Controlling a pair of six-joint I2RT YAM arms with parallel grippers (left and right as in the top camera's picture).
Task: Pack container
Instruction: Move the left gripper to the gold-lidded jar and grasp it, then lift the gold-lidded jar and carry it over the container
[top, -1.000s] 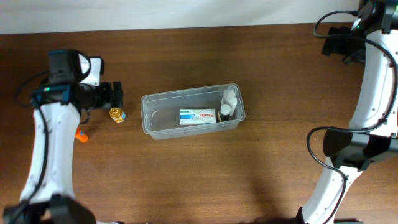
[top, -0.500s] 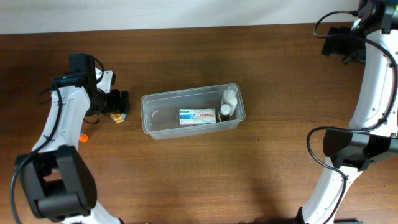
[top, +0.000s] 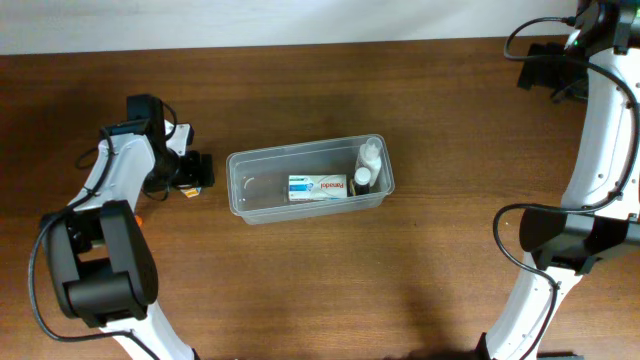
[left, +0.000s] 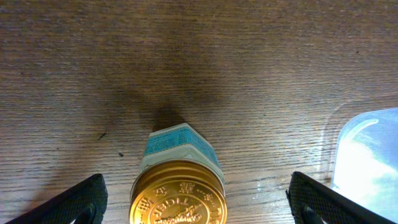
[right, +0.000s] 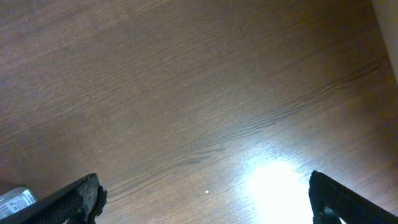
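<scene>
From overhead, the clear container (top: 310, 187) sat in the middle of the brown counter (top: 300, 290). A white and blue box (top: 318, 186) lay flat inside it, and a white bottle (top: 371, 154) and a darker bottle (top: 361, 179) stood at its right end. The left hand (top: 197, 172) was low over the counter just left of the container. It covered something small that we could barely make out from above. The right arm (top: 610, 130) was far off at the right edge, well apart from the container.

In the left wrist view, a small jar (left: 178, 202) with a gold lid and a blue label stood upright on the counter. It was between the two fingers (left: 81, 202), which were spread wide and did not touch it. A corner of the container showed at the right.

In the right wrist view, the right hand (right: 204, 186) was also spread wide over bare wood, holding nothing.
</scene>
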